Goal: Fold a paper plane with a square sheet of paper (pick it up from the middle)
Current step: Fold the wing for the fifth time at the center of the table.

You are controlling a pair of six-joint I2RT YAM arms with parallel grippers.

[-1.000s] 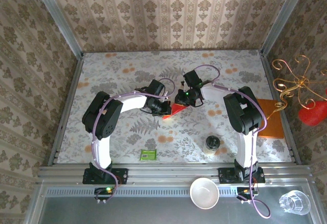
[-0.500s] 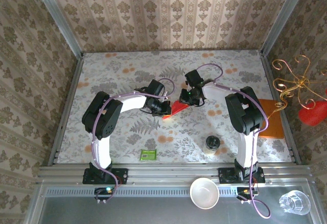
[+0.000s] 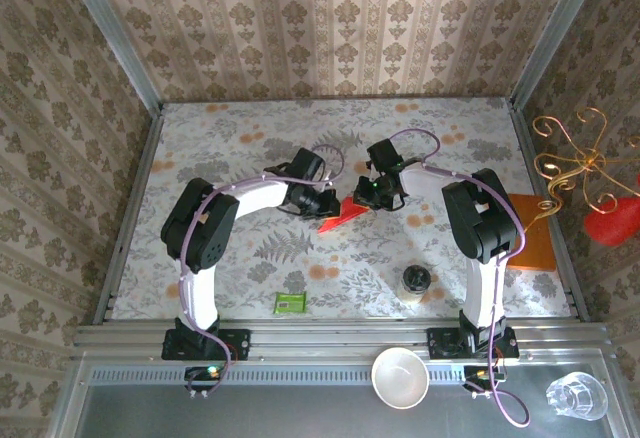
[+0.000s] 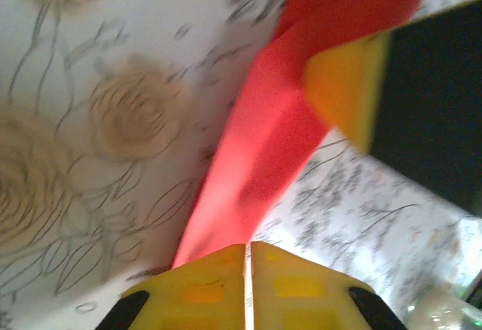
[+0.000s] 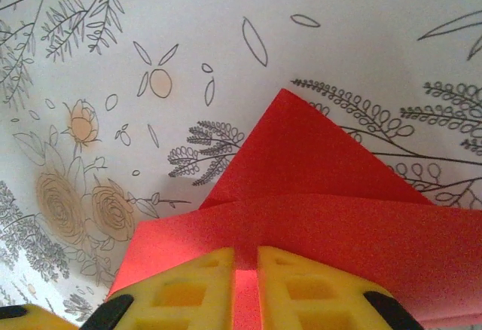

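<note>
Fingers [image 4: 196, 292] of left gripper [image 4: 247, 249] and right gripper [image 5: 245, 253] are being pinched almost shut on the square sheet of paper [image 5: 316, 194], mid-fold; crease-flattening judged next.

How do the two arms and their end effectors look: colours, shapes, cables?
Both the left arm and the right arm have white tubular links and bulky black joints. A thin lilac cable loops along each. The left end effector and the right end effector have blocky yellow fingers with recessed rectangular pockets.
</note>
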